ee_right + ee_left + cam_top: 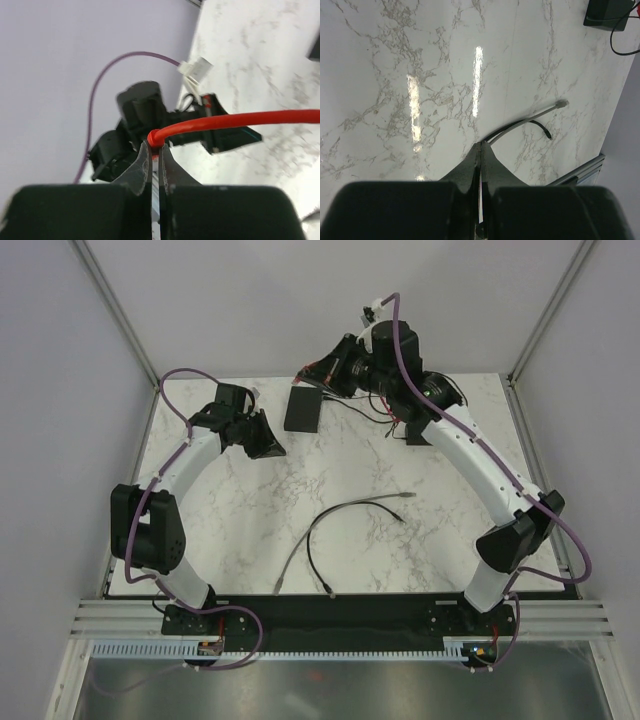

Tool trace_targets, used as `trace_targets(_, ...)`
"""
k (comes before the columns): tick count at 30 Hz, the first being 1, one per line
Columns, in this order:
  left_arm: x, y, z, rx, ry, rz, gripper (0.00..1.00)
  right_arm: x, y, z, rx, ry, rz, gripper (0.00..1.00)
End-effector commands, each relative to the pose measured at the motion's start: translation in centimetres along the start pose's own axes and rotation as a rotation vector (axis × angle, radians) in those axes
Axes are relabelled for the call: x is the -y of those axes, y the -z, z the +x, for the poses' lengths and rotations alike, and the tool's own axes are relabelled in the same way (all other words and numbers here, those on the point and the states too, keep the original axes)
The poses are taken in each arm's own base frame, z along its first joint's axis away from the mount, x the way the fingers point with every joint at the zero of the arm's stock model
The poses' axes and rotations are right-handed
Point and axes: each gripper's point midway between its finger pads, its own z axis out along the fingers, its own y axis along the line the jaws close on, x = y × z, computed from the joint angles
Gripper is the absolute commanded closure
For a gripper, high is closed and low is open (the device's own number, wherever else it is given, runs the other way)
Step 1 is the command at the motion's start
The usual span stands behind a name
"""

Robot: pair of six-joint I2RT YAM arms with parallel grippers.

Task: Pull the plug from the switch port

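Observation:
The switch (303, 410) is a flat black box lying at the back of the marble table. My right gripper (324, 376) hangs just behind and right of it, raised off the table. In the right wrist view this gripper (156, 146) is shut on the red boot of the plug (159, 136). The red cable (240, 120) bends away to the right, and the plug's tip is hidden between the fingers. A black cord shows at the right side of the switch. My left gripper (270, 440) is shut and empty, left of the switch; its closed tips (481, 145) hover over bare marble.
A grey cable (350, 508) and a black cable (312, 555) lie loose mid-table; both show in the left wrist view (540, 112). A small black box with thin black cords (607, 12) lies beyond them. Black cords (385, 420) trail under the right arm. Walls close three sides.

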Motion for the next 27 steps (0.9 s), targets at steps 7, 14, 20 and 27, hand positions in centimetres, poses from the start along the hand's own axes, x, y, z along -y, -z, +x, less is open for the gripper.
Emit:
trace_targets(7,0.7,1.3,0.0,0.021,-0.052,0.037,0.98,15.5,2.6,10.2,-0.365,0.077,0.461,1.0)
trace_targets(14,0.5,1.0,0.0,0.013,-0.048,0.033,0.98,21.7,4.2,16.1,-0.61,0.005,0.513,0.94)
trace_targets(20,0.5,0.9,-0.1,0.013,-0.047,0.032,0.98,21.0,3.4,18.2,-0.711,0.007,0.387,0.95)
trace_targets(27,-0.2,0.8,-0.4,0.015,-0.032,0.022,0.98,22.7,3.1,20.6,-0.831,-0.007,0.376,0.59)
